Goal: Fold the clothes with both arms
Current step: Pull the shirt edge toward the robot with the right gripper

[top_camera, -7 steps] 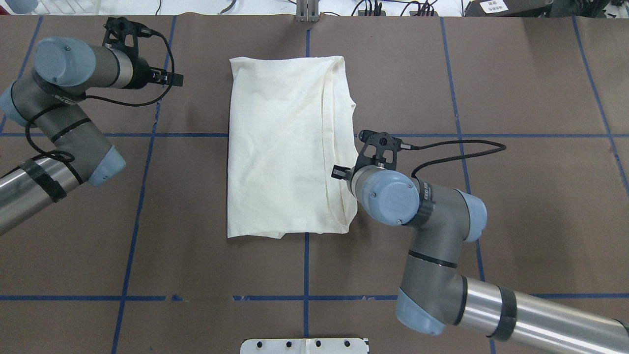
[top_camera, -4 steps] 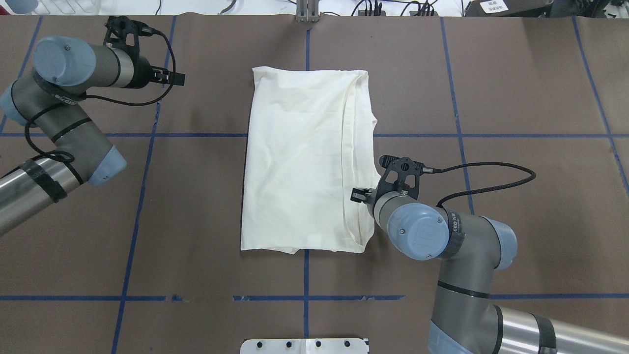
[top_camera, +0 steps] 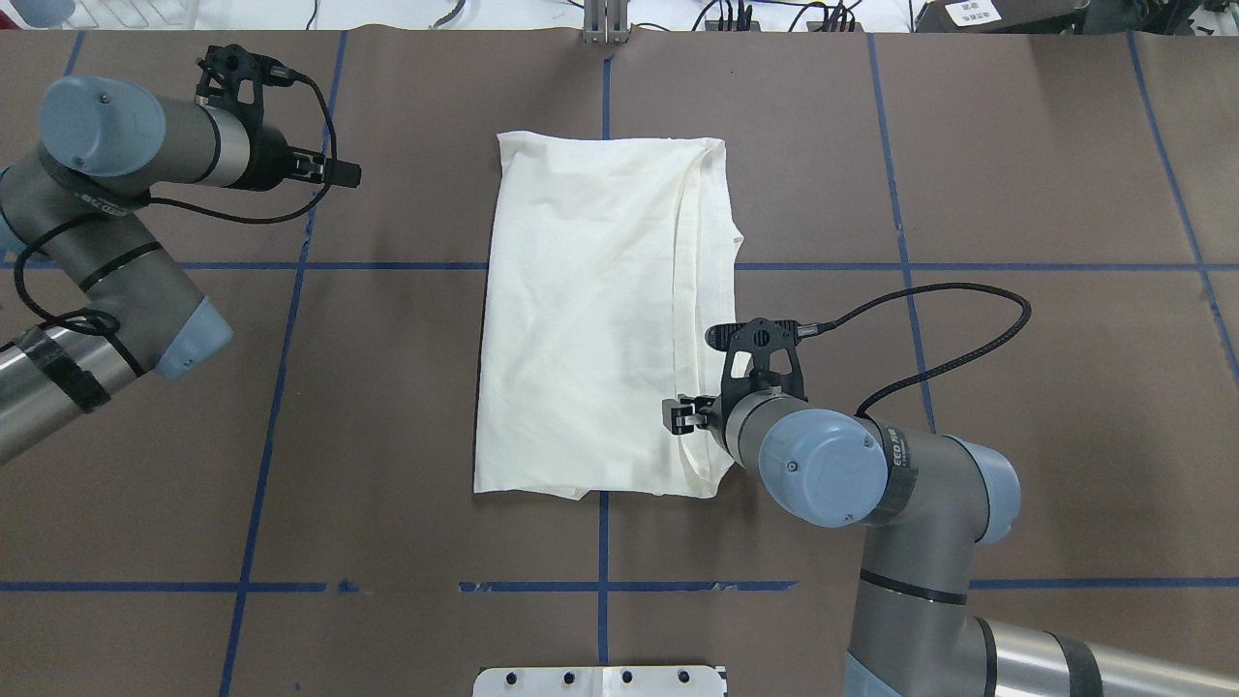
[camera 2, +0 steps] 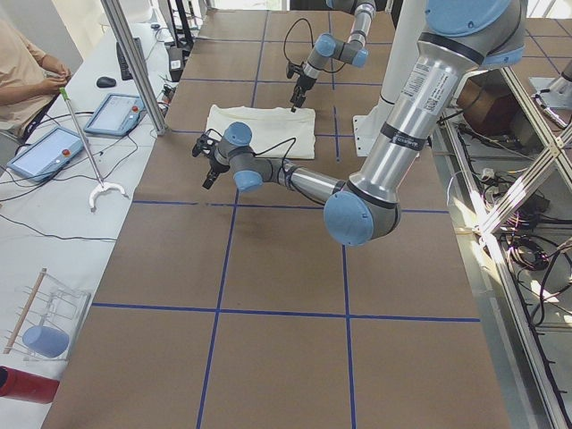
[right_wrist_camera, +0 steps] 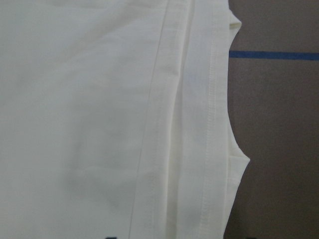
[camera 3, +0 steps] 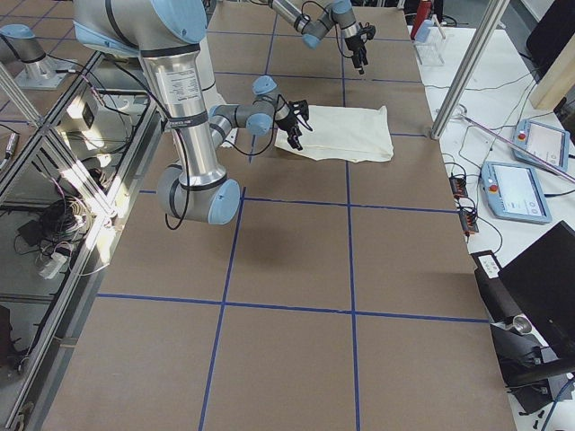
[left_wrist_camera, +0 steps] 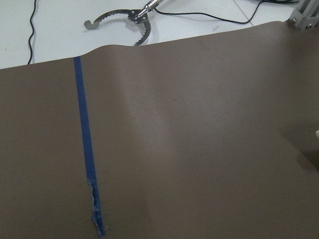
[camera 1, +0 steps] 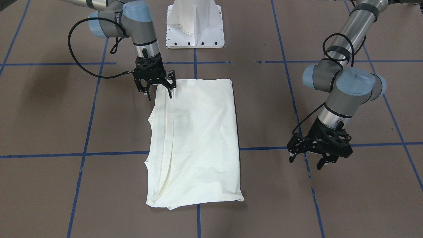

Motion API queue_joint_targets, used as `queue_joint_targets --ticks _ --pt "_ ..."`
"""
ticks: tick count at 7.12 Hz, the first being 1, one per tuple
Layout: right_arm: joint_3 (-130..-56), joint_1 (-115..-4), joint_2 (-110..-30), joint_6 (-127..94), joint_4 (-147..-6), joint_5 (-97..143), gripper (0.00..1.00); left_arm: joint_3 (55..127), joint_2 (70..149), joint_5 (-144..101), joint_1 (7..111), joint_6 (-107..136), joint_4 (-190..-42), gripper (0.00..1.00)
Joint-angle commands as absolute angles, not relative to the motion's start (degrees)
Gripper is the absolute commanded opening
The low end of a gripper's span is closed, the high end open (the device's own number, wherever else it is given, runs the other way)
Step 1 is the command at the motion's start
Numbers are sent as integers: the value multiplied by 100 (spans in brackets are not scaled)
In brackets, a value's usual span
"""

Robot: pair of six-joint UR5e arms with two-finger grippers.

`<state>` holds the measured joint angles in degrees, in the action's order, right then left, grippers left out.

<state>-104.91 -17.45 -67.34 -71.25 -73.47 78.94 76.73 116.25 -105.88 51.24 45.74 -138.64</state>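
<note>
The clothes are one cream shirt, folded into a plain upright rectangle in the middle of the table, also seen from the front. Doubled hems run along its right side. My right gripper hangs open over the shirt's near right corner, one finger over the cloth and one over the table; from overhead its wrist hides most of it. My left gripper stands open above bare table, well to the shirt's left. No print shows on the shirt.
Brown paper with blue tape lines covers the table. The white pedestal base sits at the robot's edge. A person, tablets and a grabber tool lie beyond the far side.
The shirt slid to the right along with my right gripper, then stopped. Since then the right wrist has turned and shifted left over the hem. The left arm drew back slightly.
</note>
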Motion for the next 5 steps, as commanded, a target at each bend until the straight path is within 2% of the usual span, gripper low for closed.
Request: queue_joint_targets --ticks 1,2,3,4,5 --pt "-10503 -1259 -6750 -6690 -7418 7579 100 7805 11505 -10617 5124 4579 -13852 100" --pt "-10494 -1161 -6715 -6436 -7461 7454 90 7805 11479 -10617 5124 4579 -13852 100" --pt "-10451 -1151 -6715 -6059 -7471 7462 49 7805 11452 -10617 5124 4579 -13852 100" --pt "-10441 -1160 -6706 -5586 -7462 7453 40 7805 11426 -10617 5124 4579 -13860 100" --pt "-10450 -1169 -6706 -5459 -7471 7444 38 7805 11426 -10617 5124 4588 -13860 100"
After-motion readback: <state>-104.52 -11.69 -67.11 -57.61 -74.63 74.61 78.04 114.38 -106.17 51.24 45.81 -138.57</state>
